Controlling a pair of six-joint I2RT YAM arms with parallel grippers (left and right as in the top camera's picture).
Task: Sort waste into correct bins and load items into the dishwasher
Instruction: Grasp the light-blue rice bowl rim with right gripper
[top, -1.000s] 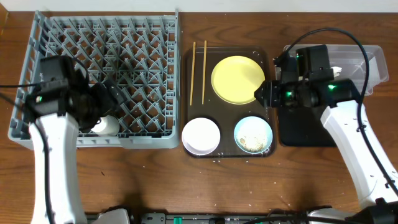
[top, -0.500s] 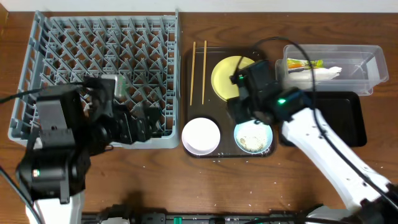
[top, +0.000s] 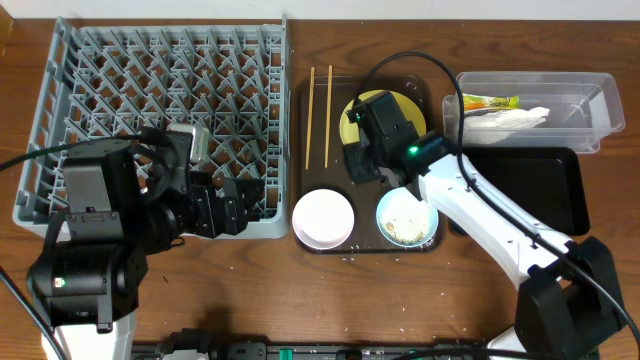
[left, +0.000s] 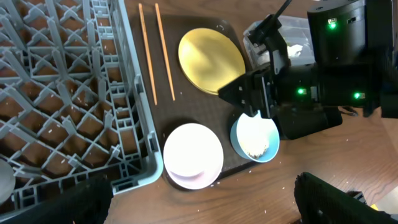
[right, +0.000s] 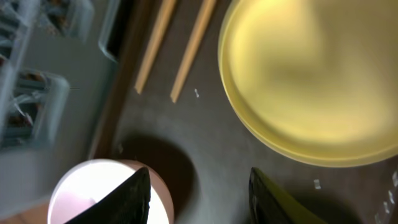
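Round yellow plate (left: 208, 59) lies flat on the brown tray (left: 186, 106); right tool (right: 199, 180) hangs above, parted and empty; left tool (left: 203, 183) gapes wide.

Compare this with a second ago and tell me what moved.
The right gripper swung left from over the black tray to above the brown serving tray, near the yellow plate. The left gripper pulled back from the dish rack. Both are open and empty. Chopsticks, white bowl and blue bowl stayed put.
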